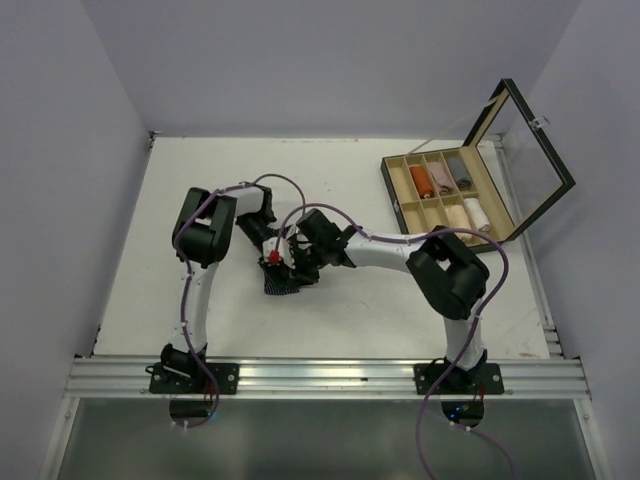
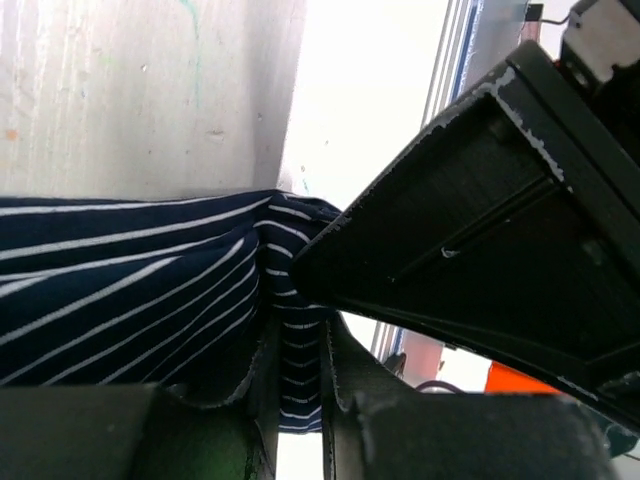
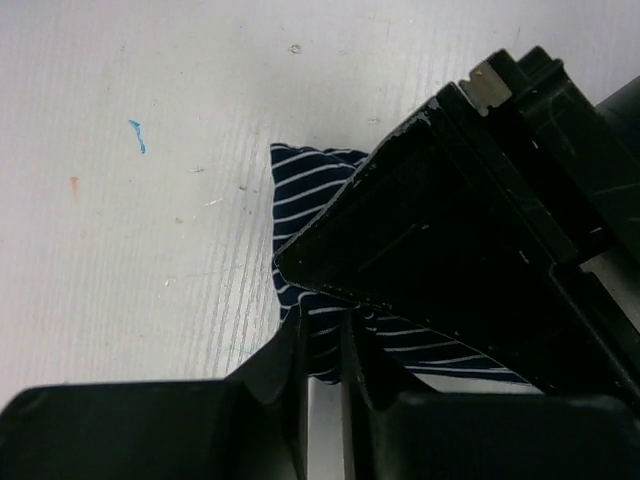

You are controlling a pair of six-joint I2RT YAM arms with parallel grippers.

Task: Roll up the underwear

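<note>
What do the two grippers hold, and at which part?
Both pinch the navy striped underwear: left gripper on a bunched fold, right gripper on its edge.

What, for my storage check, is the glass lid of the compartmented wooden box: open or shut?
Open: the glass lid stands tilted up from the wooden box, compartments exposed.

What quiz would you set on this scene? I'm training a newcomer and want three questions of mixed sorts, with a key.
1. True or false: the box has its lid shut.
2. Which underwear lies mid-table? A plain beige; B navy striped; C pink-and-white.
3. Of the left end effector and the right end effector, how many pinch the underwear?
Key: 1 false; 2 B; 3 two.
</note>
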